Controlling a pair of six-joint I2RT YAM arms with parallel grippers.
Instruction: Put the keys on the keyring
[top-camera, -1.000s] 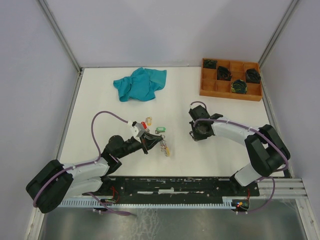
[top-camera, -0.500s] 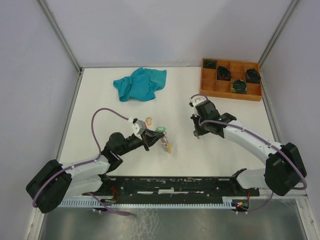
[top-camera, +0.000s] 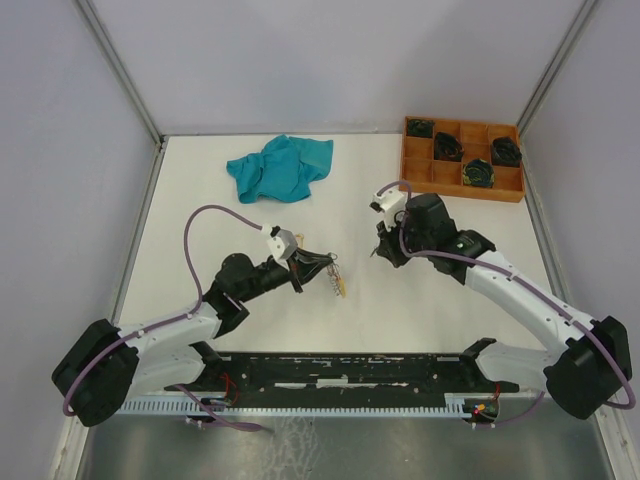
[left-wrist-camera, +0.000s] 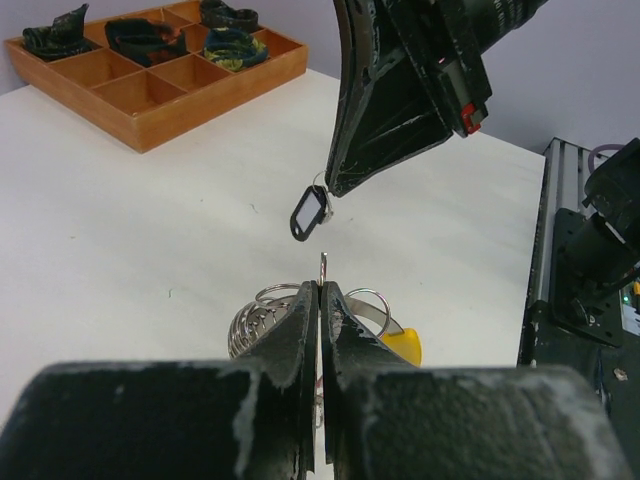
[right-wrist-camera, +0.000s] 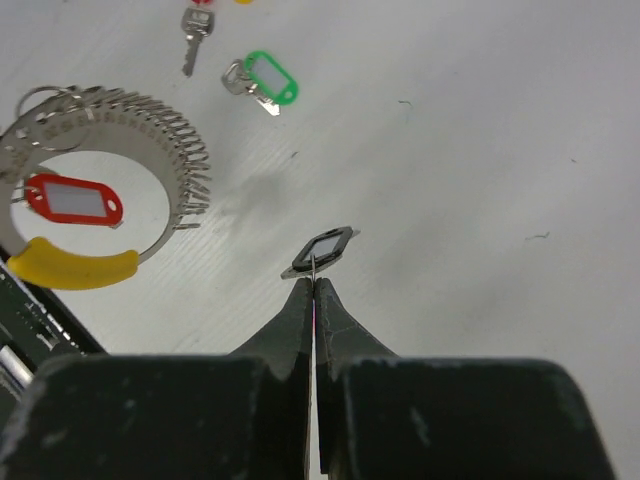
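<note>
My left gripper (top-camera: 322, 266) is shut on the keyring's thin wire (left-wrist-camera: 323, 268) and holds the ring off the table. The keyring (right-wrist-camera: 100, 190) is a silvery ring with many small loops, a yellow sleeve (right-wrist-camera: 75, 266) and a red-tagged key (right-wrist-camera: 72, 200) on it. It hangs at my left fingertips in the top view (top-camera: 338, 282). My right gripper (right-wrist-camera: 313, 282) is shut on a black-tagged key (right-wrist-camera: 322, 248), held in the air just right of the ring. The left wrist view shows that key (left-wrist-camera: 310, 212) hanging from the right fingertips (left-wrist-camera: 345, 175). A green-tagged key (right-wrist-camera: 262, 78) and another key (right-wrist-camera: 195, 25) lie on the table.
A teal cloth (top-camera: 280, 167) lies at the back centre-left. A wooden compartment tray (top-camera: 418, 175) with dark coiled bundles stands at the back right and shows in the left wrist view (left-wrist-camera: 150, 120). The black rail (top-camera: 350, 370) runs along the near edge.
My right gripper has lifted and swung left with the black-tagged key. My left gripper has moved right and up with the keyring, so the two now face each other closely.
</note>
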